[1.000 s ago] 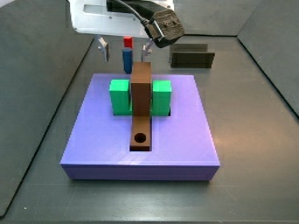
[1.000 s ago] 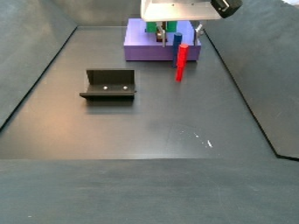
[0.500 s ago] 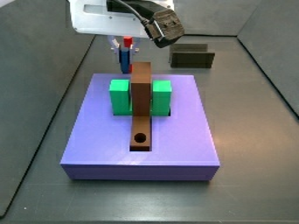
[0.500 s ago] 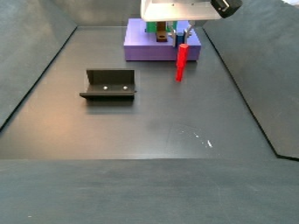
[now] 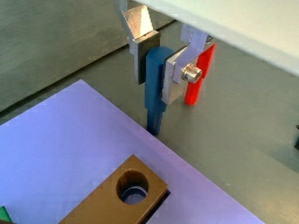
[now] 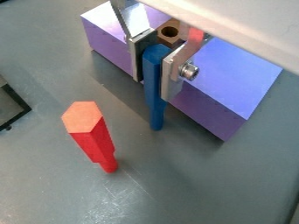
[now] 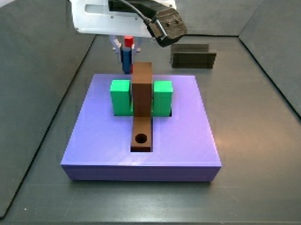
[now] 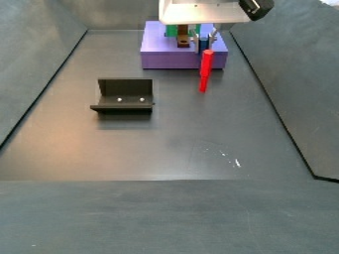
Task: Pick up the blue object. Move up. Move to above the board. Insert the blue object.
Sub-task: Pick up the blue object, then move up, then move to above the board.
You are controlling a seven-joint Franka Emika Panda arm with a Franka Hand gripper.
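Two flat silver fingers (image 6: 126, 22) of the tool (image 6: 152, 54) are clamped on the thin upright blue peg (image 6: 155, 92) near its top, clear of the table (image 6: 211, 184). A separate red hexagonal post (image 6: 91, 134) stands at its 8 o'clock. In a side view, the long brown bar with a round hole (image 7: 143, 97) lies at 6 o'clock of the tool (image 7: 126, 42), on the lavender slab (image 7: 188, 132).

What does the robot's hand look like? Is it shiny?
A bit! The gripper, up behind the purple slab, has two flat silver fingers with dark pads, and one shows a round screw. In a side view its body is a white block with a black part and dark cable on top.
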